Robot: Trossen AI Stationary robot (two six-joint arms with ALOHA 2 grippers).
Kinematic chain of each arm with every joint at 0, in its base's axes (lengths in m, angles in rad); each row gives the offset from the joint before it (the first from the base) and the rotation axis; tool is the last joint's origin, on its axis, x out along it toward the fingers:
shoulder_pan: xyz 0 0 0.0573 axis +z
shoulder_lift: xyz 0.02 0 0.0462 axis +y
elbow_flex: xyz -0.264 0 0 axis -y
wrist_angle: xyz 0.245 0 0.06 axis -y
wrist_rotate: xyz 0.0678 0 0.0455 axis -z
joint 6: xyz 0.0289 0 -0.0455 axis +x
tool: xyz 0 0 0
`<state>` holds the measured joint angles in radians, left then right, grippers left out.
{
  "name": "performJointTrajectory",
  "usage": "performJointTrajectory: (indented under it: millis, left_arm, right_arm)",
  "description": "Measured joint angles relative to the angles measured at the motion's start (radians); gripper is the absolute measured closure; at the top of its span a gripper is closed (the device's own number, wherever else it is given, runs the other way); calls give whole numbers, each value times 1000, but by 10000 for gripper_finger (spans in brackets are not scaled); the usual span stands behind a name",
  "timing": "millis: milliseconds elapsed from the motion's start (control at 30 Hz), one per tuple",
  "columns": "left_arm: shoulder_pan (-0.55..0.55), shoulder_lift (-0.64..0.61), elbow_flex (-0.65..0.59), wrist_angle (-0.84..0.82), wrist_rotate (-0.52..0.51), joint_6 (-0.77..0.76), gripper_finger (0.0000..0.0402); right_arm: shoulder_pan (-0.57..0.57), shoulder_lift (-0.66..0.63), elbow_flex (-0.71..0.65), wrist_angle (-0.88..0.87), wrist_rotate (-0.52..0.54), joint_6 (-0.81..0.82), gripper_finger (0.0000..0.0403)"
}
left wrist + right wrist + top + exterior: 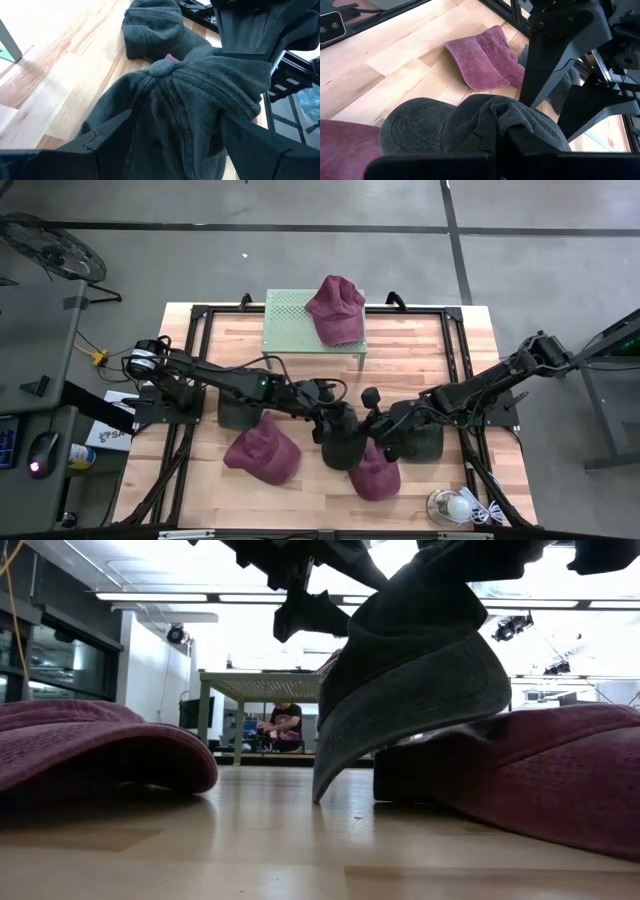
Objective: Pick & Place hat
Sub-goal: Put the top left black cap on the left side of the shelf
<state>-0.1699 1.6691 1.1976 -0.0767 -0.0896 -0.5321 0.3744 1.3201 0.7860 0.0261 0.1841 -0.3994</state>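
A dark grey cap point(345, 448) sits mid-table, held by my right gripper. My left gripper point(333, 423) comes from the table's left and my right gripper point(380, 420) from the right; only the right is shut on the cap, the left is part open around it. In the low view the cap point(420, 670) hangs raised and tilted, brim pointing down. Maroon caps lie brim-down on the table to its left point(262, 450) and near right point(375, 475). A third maroon cap point(335, 310) rests on the green stand point(290, 325). My left gripper point(175, 142) has the cap's crown point(165, 100) between its two fingers, which stand wide on either side of the bunched cloth below the top button point(161, 67). The cap is tilted, its brim tip point(320, 792) at the table. My right gripper point(495, 142) pinches a bunched fold of the crown cloth point(515, 112), opposite the brim point(415, 130). Its own fingers hide the exact place. It comes slanting from the table's right.
A second dark grey cap point(150, 25) lies on the wood beyond the held one. A lamp bulb with cable point(455, 505) sits at the near right corner. The black frame rails point(455, 350) border the work area. A person point(285, 725) sits far behind the table.
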Motion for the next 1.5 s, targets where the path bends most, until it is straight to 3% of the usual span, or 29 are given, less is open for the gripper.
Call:
performJointTrajectory:
  millis: [200,500,567,867,1167,1333,1500]
  left_arm:
    - [0,0,0,-1,-2,-7,174]
    - [0,0,0,-16,6,10,367]
    - [0,0,0,-27,6,19,391]
    - [0,0,0,-51,3,57,400]
    - [0,-89,0,-126,-5,147,373]
    - [0,-134,1,-129,12,235,310]
    - [0,-135,0,-88,141,235,212]
  right_arm:
    - [0,0,0,1,7,-2,403]
    - [0,0,0,1,9,-2,403]
    - [0,0,0,2,8,3,403]
    - [2,0,0,16,13,-1,403]
    - [33,-2,0,1,-31,-35,403]
    - [34,-7,25,-11,-106,-114,403]
    - [34,-8,87,-44,-176,-227,403]
